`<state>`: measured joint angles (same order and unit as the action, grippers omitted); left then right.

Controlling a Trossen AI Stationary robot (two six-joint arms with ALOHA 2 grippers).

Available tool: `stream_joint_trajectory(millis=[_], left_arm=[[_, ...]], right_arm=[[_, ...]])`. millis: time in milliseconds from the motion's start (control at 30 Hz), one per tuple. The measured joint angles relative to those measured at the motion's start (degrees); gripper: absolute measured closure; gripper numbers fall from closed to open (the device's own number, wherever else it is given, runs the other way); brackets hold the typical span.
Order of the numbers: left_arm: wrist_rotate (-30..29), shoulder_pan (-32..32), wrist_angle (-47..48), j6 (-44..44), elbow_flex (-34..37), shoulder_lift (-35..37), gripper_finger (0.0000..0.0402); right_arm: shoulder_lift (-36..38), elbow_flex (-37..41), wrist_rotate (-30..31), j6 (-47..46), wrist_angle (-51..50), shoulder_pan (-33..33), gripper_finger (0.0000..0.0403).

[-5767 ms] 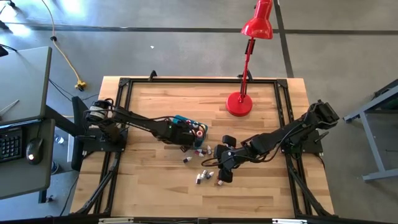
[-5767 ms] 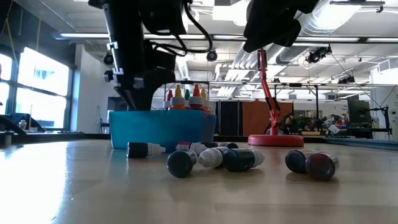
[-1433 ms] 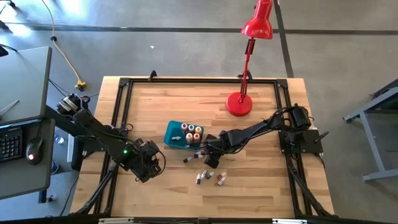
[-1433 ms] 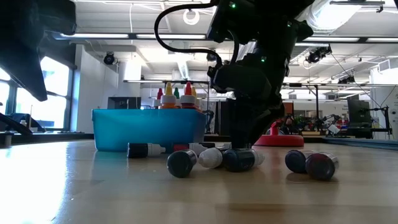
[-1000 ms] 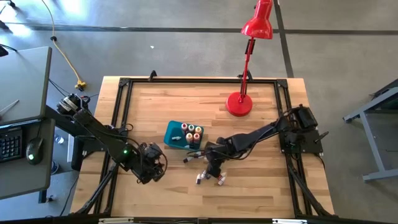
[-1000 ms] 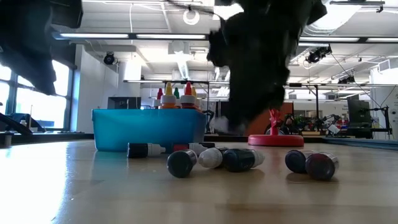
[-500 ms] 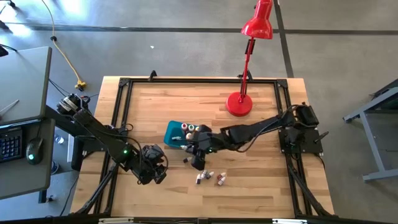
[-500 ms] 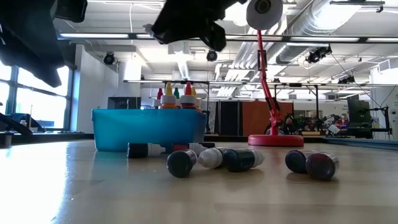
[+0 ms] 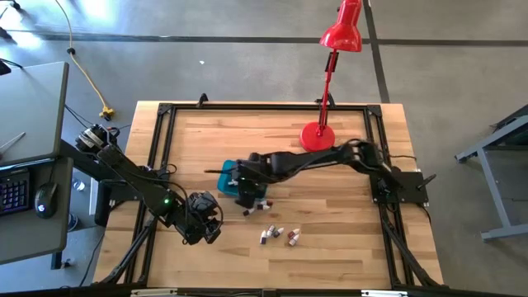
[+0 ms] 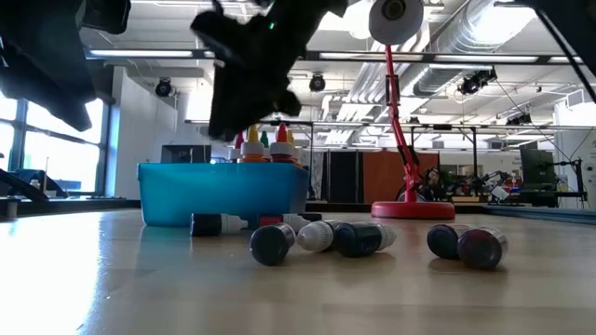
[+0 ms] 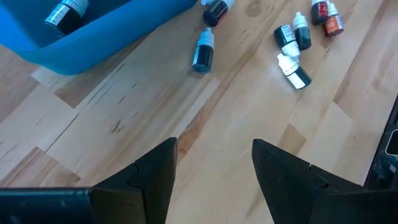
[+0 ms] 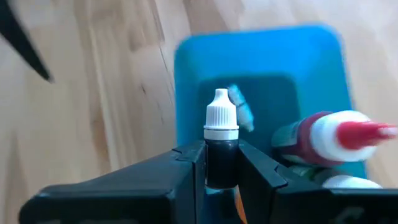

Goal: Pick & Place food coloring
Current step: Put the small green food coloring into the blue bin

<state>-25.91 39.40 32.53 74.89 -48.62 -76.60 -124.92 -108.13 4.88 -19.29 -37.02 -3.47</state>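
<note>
- High view: right gripper (image 9: 245, 183) hanging directly over the blue tub (image 9: 226, 179); loose bottles (image 9: 279, 235) lying some right by it, others farther toward the table's front; left gripper (image 9: 203, 218) waiting apart, near the left front.
- Low view: hovering above the tub, upright bottles (image 10: 266, 146) standing just below and beside it.
- Left wrist view: fingers (image 11: 155, 172) spread wide, gripping nothing, bare wood between them.
- Right wrist view: clamping a dark, white-capped bottle (image 12: 221, 140) upright between the fingers, tub right beneath.
</note>
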Motion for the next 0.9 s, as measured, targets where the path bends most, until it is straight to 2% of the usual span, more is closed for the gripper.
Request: stream_joint_trajectory(millis=[167, 367, 600, 767, 900], left_arm=[[-0.01, 0.00, 0.00, 0.00, 0.00, 0.00, 0.0195], [0.00, 0.00, 0.02, 0.00, 0.00, 0.00, 0.0195], [-0.02, 0.00, 0.00, 0.00, 0.00, 0.00, 0.0195], [-0.02, 0.00, -0.01, 0.01, 0.00, 0.00, 0.0195], [0.18, 0.00, -0.11, 0.00, 0.00, 0.00, 0.0195]], right_arm=[[-3.37, -3.97, -1.37, 1.80, -2.00, 0.02, 0.0326], [-3.34, -3.62, 3.48, 6.92, -2.45, -0.78, 0.0296], [-3.02, -3.67, 4.71, 7.98, -2.26, -1.16, 0.0276], [-0.40, -7.09, 4.14, 8.73, -5.95, -1.79, 0.0275], [2.16, -11.53, 5.95, 9.29, -13.92, -4.11, 0.0275]])
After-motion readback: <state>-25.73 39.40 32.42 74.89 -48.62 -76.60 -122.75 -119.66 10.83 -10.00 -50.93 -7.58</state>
